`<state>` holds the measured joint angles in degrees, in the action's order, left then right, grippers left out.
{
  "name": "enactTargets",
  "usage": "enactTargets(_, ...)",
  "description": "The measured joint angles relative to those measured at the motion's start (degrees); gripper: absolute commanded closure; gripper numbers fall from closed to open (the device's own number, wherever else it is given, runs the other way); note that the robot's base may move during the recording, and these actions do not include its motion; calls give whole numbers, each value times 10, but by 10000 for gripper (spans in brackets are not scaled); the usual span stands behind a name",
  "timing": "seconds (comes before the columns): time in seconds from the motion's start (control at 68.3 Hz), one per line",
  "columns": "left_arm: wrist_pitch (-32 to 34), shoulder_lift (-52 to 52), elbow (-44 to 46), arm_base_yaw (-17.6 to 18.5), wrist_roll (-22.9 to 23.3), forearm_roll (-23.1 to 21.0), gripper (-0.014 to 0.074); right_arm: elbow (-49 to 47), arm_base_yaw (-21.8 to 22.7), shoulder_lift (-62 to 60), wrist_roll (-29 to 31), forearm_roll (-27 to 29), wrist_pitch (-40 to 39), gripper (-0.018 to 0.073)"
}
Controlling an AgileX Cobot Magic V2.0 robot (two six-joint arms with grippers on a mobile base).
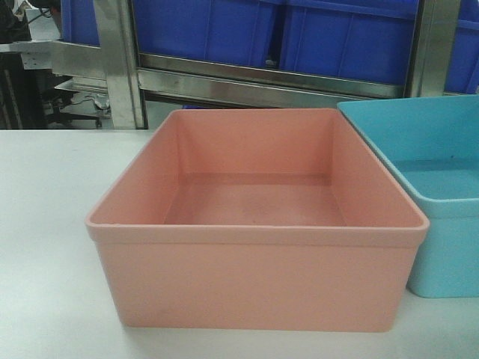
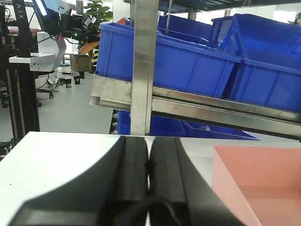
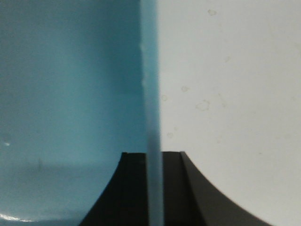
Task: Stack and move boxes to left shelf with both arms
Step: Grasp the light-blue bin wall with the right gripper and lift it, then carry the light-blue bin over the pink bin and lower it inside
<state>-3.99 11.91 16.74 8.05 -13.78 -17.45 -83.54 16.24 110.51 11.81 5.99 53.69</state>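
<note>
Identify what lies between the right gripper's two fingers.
The thin side wall of the light blue box stands edge-on between the black fingers of the right gripper, as the right wrist view shows.

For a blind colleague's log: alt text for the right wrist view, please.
The right hand grips the thin side wall of the light blue box between its two black fingers, one inside the box and one outside. The box's blue interior fills the left half of the view, and the white table fills the right half.
</note>
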Motion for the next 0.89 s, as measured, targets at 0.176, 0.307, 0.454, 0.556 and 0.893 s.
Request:
enactTargets(0.176,0,0,0,0,0,0,608,-23,25,-48,2,-5,13,511)
enactTargets(0.307,0,0,0,0,0,0,608,-65,39,-83,-3,9,44,511)
enactTargets(0.454,0,0,0,0,0,0,608,-109,29,-100,-42,28,83,511)
enactTargets(0.556,0,0,0,0,0,0,608,-126,5,-111,-93,31,119,503)
enactTargets(0.893,0,0,0,0,0,0,608,-130,-146,-115,-233,25,181,503)
